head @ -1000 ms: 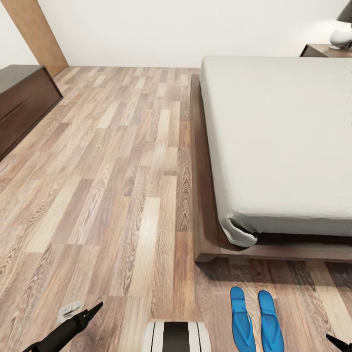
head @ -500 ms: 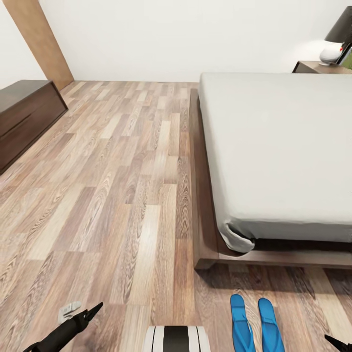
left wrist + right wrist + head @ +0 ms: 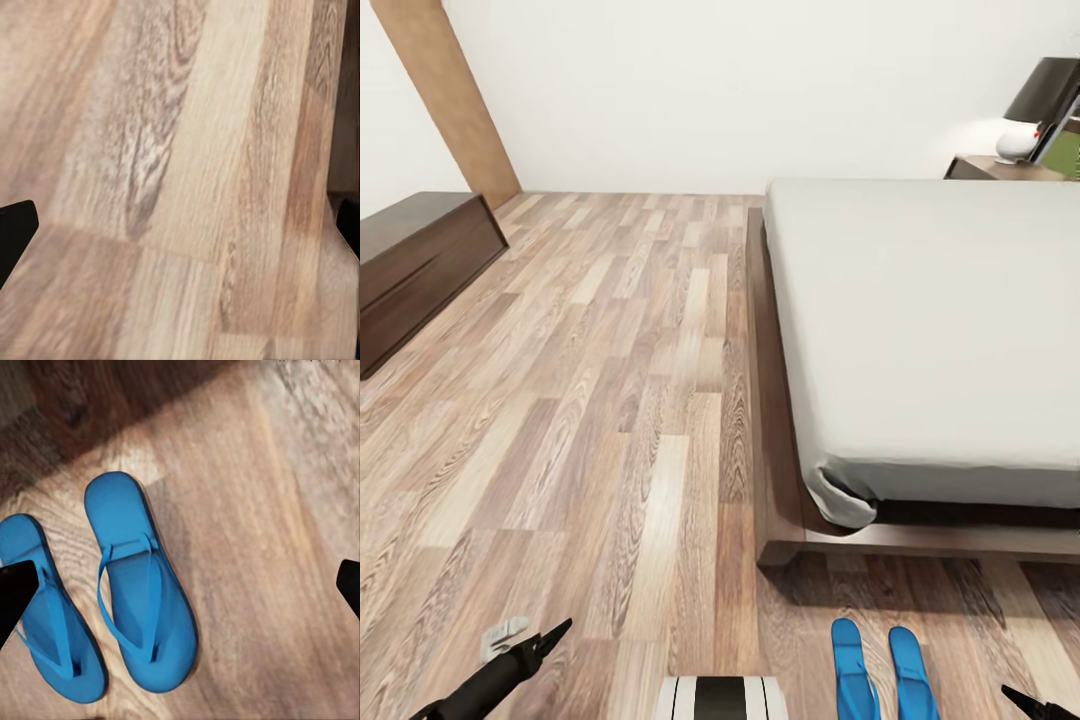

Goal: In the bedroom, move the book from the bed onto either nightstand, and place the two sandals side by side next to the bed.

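Side by side, sandals (image 3: 882, 672) lengthwise toward the bed (image 3: 930, 330) foot.

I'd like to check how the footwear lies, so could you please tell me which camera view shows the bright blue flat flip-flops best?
The right wrist view: both bright blue flat flip-flops appear almost whole from above, side by side on the wood-plank floor. The head view crops them at the picture's bottom edge.

Black tapered left arm (image 3: 495, 678); white, black-striped base (image 3: 720, 697).
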